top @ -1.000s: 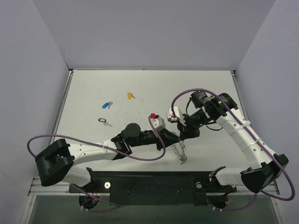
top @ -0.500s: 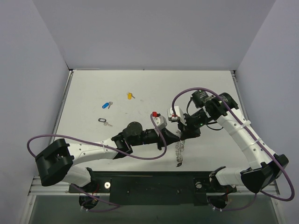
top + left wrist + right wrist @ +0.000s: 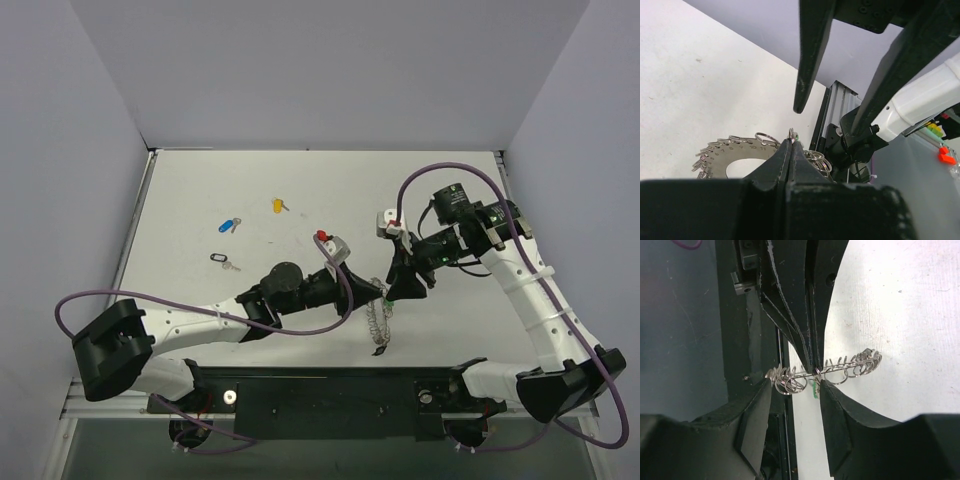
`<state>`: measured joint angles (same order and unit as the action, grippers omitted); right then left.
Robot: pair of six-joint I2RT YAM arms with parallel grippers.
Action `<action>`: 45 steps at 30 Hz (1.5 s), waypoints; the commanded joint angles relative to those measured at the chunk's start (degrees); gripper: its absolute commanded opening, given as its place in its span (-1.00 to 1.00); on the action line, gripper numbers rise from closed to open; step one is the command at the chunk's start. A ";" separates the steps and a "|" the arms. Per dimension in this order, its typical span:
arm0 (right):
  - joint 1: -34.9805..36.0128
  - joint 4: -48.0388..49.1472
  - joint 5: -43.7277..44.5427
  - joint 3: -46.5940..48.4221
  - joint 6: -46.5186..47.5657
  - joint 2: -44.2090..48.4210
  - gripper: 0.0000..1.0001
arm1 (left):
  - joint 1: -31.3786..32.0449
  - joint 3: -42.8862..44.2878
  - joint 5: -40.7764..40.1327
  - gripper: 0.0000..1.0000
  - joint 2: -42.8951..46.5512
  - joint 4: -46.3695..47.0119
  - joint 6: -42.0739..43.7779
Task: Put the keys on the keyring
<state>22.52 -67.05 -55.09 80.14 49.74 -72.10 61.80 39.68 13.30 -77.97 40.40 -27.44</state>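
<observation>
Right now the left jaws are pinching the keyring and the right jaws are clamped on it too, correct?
No. The right gripper is open, its jaws apart and not clamping the keyring, as the right wrist view shows. The left gripper does pinch it.
</observation>
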 commanded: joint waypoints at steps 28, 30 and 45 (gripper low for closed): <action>-2.75 3.16 -10.74 -12.11 3.08 5.30 0.00 | -3.70 -7.42 16.39 -1.00 6.43 14.79 7.13; -2.22 2.89 -10.83 -12.73 4.05 5.56 0.00 | -4.49 -7.86 18.59 -1.00 6.61 15.05 8.36; -0.03 3.59 -15.75 -14.75 6.25 4.60 -0.11 | -5.99 -9.62 24.93 -1.00 4.24 26.30 6.79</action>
<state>21.85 -61.98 -66.41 65.78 54.13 -67.02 56.07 29.26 35.99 -73.54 56.90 -19.92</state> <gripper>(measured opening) 0.454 0.015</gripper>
